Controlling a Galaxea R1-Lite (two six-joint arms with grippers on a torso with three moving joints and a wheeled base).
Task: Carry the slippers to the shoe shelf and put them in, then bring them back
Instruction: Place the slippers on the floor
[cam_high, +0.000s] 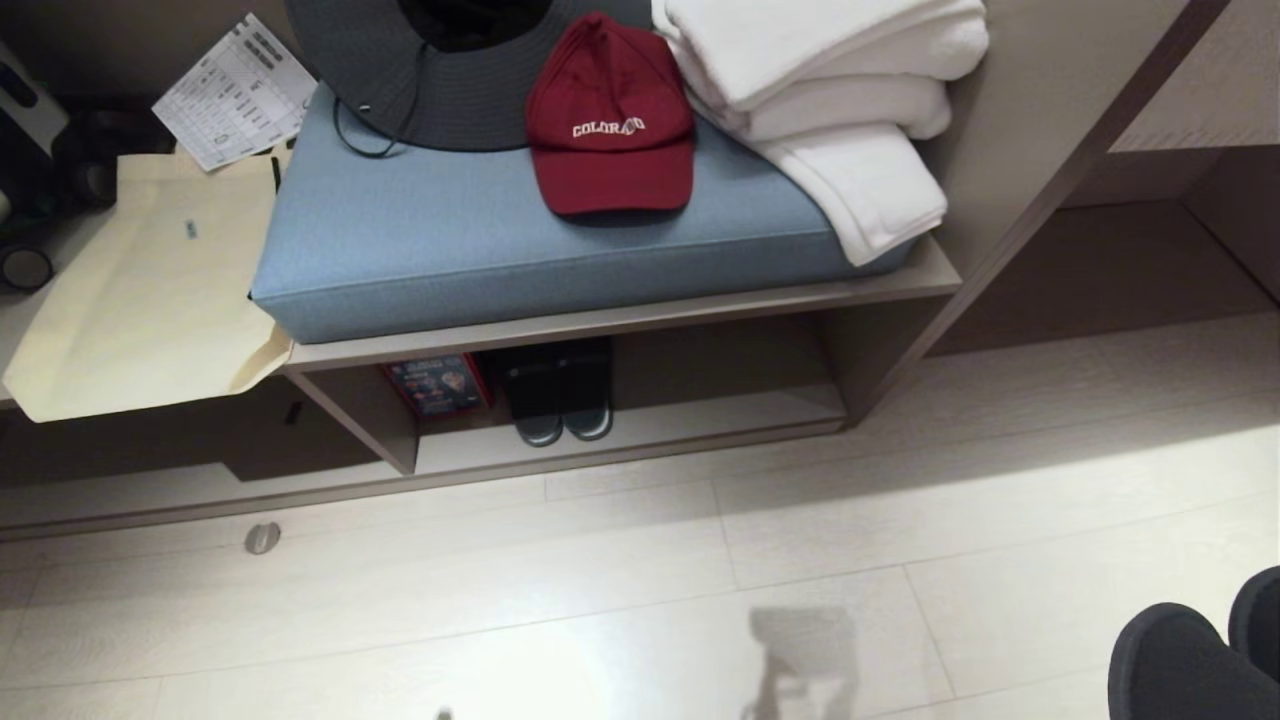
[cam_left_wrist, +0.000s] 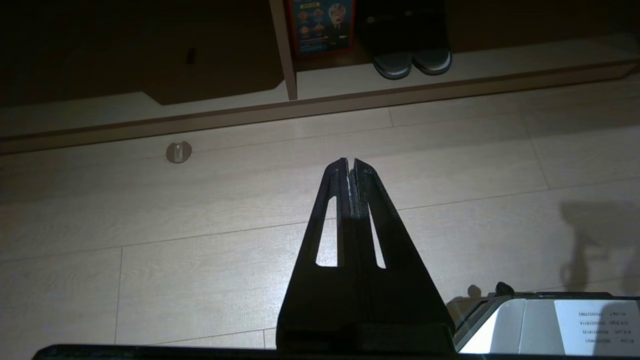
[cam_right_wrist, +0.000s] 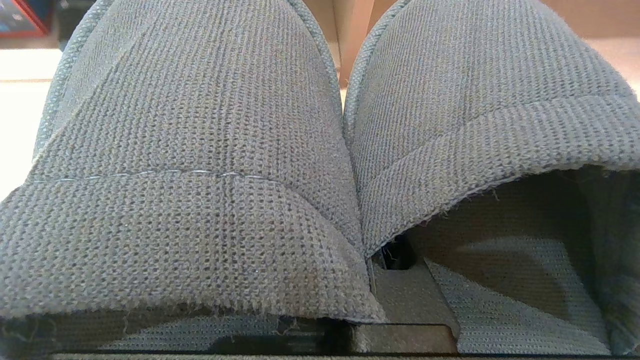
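Currently the shoe shelf sits at 12 o'clock across the floor, a darker pair already inside. I keep the right hand pinching both slippers together by their inner edges for single-arm carry. Left hand pressed together, idle.

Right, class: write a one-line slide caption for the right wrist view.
Right gripper shut on the inner edges of the grey-blue slippers, held side by side, toes pointing away.
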